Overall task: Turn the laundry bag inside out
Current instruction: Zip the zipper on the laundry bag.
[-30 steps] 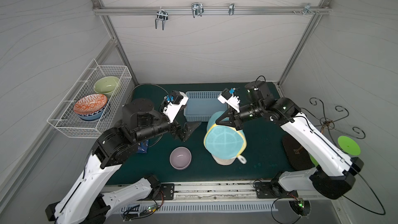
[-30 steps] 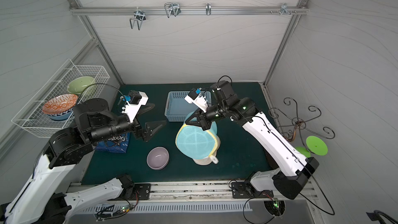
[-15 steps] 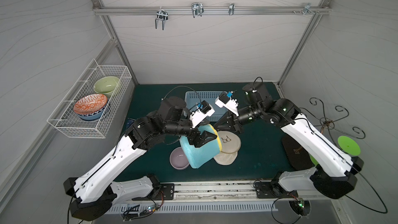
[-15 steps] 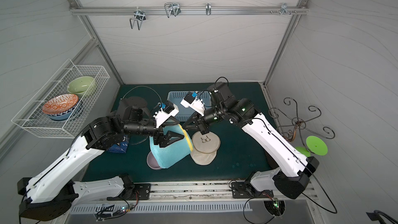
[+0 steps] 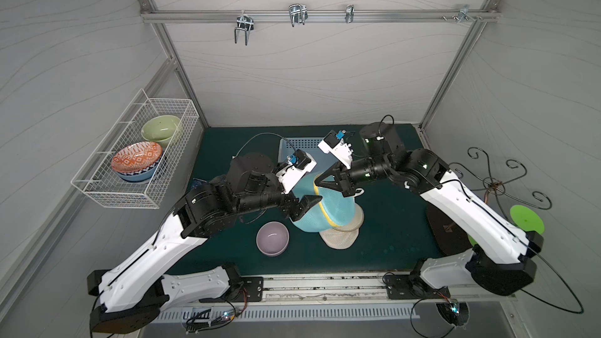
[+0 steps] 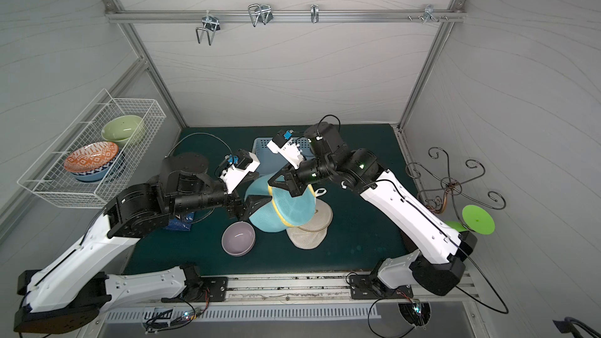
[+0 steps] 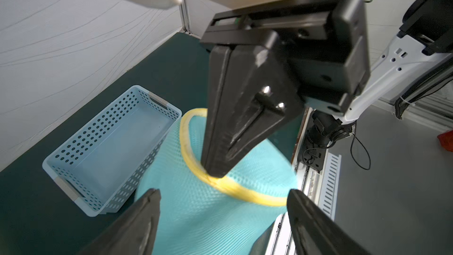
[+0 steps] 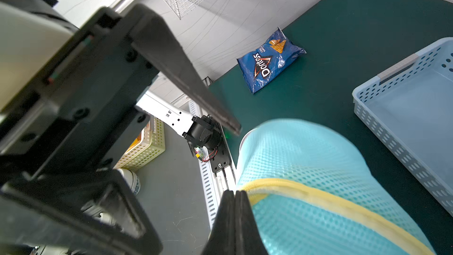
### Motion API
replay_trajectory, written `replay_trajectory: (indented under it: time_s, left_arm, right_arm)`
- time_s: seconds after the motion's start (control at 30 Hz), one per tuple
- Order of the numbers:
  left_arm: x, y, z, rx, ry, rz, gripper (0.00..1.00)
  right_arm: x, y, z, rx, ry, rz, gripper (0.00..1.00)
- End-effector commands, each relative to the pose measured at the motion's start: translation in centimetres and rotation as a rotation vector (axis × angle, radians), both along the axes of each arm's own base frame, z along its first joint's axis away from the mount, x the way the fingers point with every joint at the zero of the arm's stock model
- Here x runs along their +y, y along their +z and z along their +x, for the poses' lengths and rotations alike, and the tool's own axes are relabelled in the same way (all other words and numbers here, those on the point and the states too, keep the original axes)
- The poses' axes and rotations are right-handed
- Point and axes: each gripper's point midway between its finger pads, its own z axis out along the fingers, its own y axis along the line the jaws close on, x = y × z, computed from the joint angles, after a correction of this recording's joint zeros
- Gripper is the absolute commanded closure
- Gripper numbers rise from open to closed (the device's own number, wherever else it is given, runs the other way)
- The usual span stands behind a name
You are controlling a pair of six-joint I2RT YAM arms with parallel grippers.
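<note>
The laundry bag (image 5: 335, 212) (image 6: 289, 209) is teal mesh with a yellow rim and hangs tilted above the green mat. My right gripper (image 5: 315, 186) (image 6: 270, 183) (image 8: 235, 192) is shut on the yellow rim (image 8: 318, 199), its fingers pressed flat together. My left gripper (image 5: 310, 191) (image 6: 263, 188) (image 7: 224, 192) is open, its jaws standing wide on either side of the bag's teal body (image 7: 208, 217). I cannot tell whether they touch the mesh. In the left wrist view the right gripper's fingers (image 7: 235, 118) come down onto the rim.
Beige mesh pieces (image 5: 340, 238) lie under the bag, with a lilac bowl (image 5: 272, 238) beside them. Behind stands a pale blue perforated basket (image 5: 299, 151) (image 8: 404, 109). A Doritos bag (image 8: 269, 60) lies at the mat's left. A wire rack (image 5: 143, 157) holds bowls. A black stand (image 5: 494, 186) is on the right.
My left arm swung in from the left and brought its open jaws around the bag. The bag dipped toward the bowl, then rose back up and right, still held by the right gripper.
</note>
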Motion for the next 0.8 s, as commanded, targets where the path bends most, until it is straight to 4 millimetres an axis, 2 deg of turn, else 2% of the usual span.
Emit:
replay_trajectory:
  time_s: [0.0, 0.07, 0.2, 0.37, 0.43, 0.5, 0.53, 0.57, 0.6, 0.63, 0.77]
  left_arm:
    - [-0.4, 0.6, 1.4, -0.037, 0.055, -0.025, 0.14]
    - [-0.2, 0.0, 1.9, -0.046, 0.076, 0.005, 0.15]
    - [0.5, -1.1, 2.8, -0.053, 0.124, 0.073, 0.18]
    - [1.8, -1.6, 2.4, -0.056, 0.145, 0.103, 0.24]
    - [2.2, -1.5, 2.2, -0.060, 0.150, 0.099, 0.36]
    - [2.1, -1.6, 1.9, -0.055, 0.138, 0.093, 0.57]
    - [1.8, -1.7, 1.7, -0.050, 0.120, 0.086, 0.64]
    - [1.4, -1.9, 1.6, -0.041, 0.104, 0.076, 0.75]
    - [1.1, -1.9, 1.6, -0.032, 0.097, 0.068, 0.92]
    - [0.9, -1.8, 1.6, -0.030, 0.097, 0.060, 1.00]
    - [1.9, -0.5, 2.2, -0.069, 0.161, 0.027, 1.00]
  right_arm:
    - [1.2, 1.4, -0.3, -0.029, -0.005, 0.035, 1.00]
    - [1.4, 1.7, -0.7, -0.039, 0.014, 0.038, 1.00]
    - [1.1, 2.6, -0.4, -0.052, -0.026, 0.056, 1.00]
    - [0.8, 3.8, -0.5, -0.053, -0.042, 0.093, 1.00]
    - [0.7, 4.0, -0.6, -0.054, -0.042, 0.101, 1.00]
    - [0.6, 4.2, -0.8, -0.054, -0.035, 0.107, 1.00]
    - [0.7, 4.2, -0.7, -0.052, -0.035, 0.109, 1.00]
    - [0.7, 4.3, -0.8, -0.050, -0.030, 0.114, 1.00]
    - [0.8, 4.3, -0.8, -0.047, -0.029, 0.114, 1.00]
    - [0.7, 4.2, -0.6, -0.051, -0.043, 0.109, 1.00]
    - [-0.5, 3.1, 0.9, -0.044, -0.117, 0.094, 1.00]
